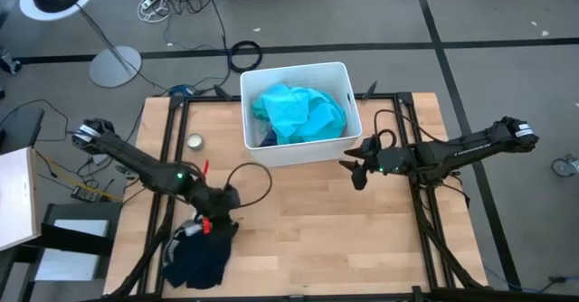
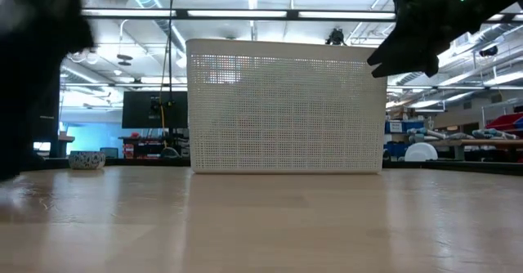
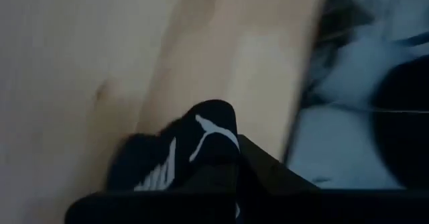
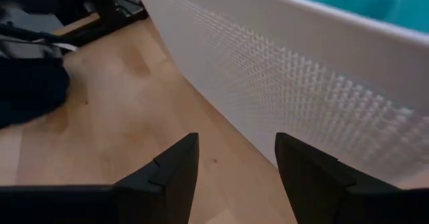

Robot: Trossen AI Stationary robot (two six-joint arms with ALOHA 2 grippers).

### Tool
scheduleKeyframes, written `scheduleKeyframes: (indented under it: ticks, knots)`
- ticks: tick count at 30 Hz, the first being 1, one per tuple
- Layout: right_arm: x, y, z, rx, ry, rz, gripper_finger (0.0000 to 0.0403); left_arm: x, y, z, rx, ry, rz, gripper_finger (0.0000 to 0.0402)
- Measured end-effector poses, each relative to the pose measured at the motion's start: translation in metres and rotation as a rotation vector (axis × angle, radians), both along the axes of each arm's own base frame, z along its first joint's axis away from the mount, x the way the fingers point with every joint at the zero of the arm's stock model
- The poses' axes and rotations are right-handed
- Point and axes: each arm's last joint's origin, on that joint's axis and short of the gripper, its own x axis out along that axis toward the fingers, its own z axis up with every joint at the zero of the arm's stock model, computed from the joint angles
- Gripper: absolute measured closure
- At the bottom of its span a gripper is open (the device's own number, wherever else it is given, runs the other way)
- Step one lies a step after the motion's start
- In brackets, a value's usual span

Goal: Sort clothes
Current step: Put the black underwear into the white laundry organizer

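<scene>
A dark garment hangs over the table's front-left corner, directly under the left gripper (image 1: 215, 225), which is clenched on it. Right gripper (image 4: 234, 167), released, waits beside the bin (image 1: 298, 150) holding turquoise cloth (image 1: 298, 112).

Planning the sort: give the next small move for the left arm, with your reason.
Probably keep the left gripper shut and lift away: it holds a dark garment right over the table's near-left corner. The right gripper waits open beside the white bin.
</scene>
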Motion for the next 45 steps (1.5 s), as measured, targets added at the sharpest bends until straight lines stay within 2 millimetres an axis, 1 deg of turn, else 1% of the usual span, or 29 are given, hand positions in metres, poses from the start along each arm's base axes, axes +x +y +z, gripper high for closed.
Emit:
scheduleKeyframes:
  ticks: [5,8,11,14,18,23,25,27,29,31,34,36,39,42,45]
  knots:
    - [-0.004,-0.001,0.005,0.004,-0.027,0.005,0.0205,0.021,-0.001,0.078,0.078,-0.326,-0.041,0.04]
    - [-0.006,0.0,0.007,0.018,-0.044,0.025,0.0206,0.022,0.005,0.118,0.153,-0.426,-0.046,0.04]
    - [-0.008,0.0,0.01,0.026,-0.059,0.034,0.0206,0.021,0.018,0.157,0.26,-0.553,-0.023,0.0401]
    - [-0.01,-0.001,0.011,0.028,-0.07,0.034,0.0206,0.019,0.034,0.193,0.399,-0.712,-0.005,0.0401]
    - [-0.01,-0.001,0.012,0.031,-0.072,0.039,0.0206,0.02,0.062,0.234,0.661,-0.903,0.065,0.0401]
    - [-0.01,0.0,0.012,0.034,-0.073,0.044,0.0206,0.028,0.105,0.275,0.986,-1.121,0.242,0.0401]
    - [-0.01,0.0,0.012,0.036,-0.071,0.049,0.0206,0.031,0.122,0.29,1.081,-1.211,0.343,0.0401]
    - [-0.01,0.0,0.012,0.037,-0.076,0.05,0.0206,0.032,0.139,0.3,1.142,-1.249,0.436,0.0401]
    - [-0.01,0.0,0.012,0.037,-0.076,0.051,0.0206,0.037,0.157,0.304,1.186,-1.248,0.501,0.0401]
    - [-0.01,0.0,0.012,0.034,-0.075,0.052,0.0206,0.044,0.172,0.301,1.2,-1.217,0.501,0.0401]
    - [-0.01,0.0,0.012,0.033,-0.074,0.053,0.0206,0.056,0.192,0.291,1.089,-1.182,0.46,0.0401]
    - [-0.01,0.0,0.012,0.022,-0.07,0.058,0.0206,0.066,0.204,0.278,0.991,-1.129,0.419,0.0401]
    - [-0.01,0.0,0.012,0.01,-0.066,0.064,0.0206,0.082,0.223,0.249,0.866,-0.953,0.376,0.0401]
    - [-0.01,0.0,0.012,0.01,-0.066,0.064,0.0206,0.103,0.243,0.209,0.769,-0.724,0.34,0.0401]
    - [-0.01,0.0,0.012,0.01,-0.063,0.064,0.0206,0.126,0.262,0.168,0.704,-0.554,0.303,0.0401]
